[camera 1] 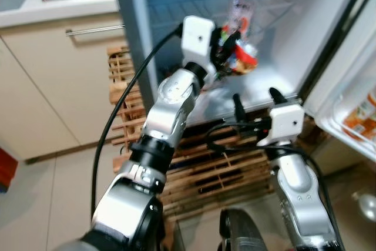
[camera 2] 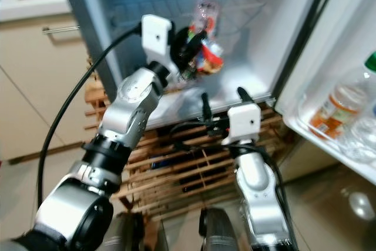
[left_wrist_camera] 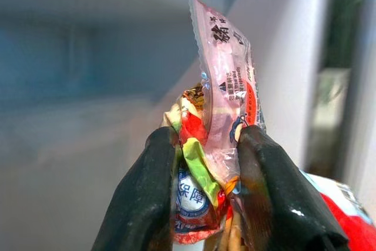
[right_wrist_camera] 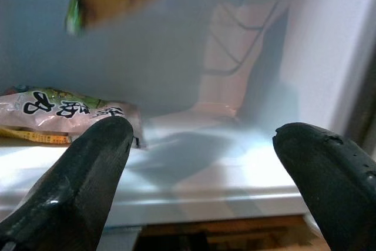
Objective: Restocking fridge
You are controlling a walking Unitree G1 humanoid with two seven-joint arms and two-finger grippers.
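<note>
Pale tiled floor point(camera 1: 53, 198) beside cream kitchen cabinets point(camera 1: 53, 80) under a white countertop point(camera 1: 35, 10), wooden slatted rack point(camera 1: 205, 174) against them.

Silver jointed arms, black cables, white wrist boxes, long glossy black fingers point(right_wrist_camera: 88, 174)

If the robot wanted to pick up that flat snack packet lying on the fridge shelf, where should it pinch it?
Probably the near edge of the flat packet. It lies flat on the fridge shelf, so it is thin there. The open right gripper faces the shelf from the front and could slide in level from that side.
</note>
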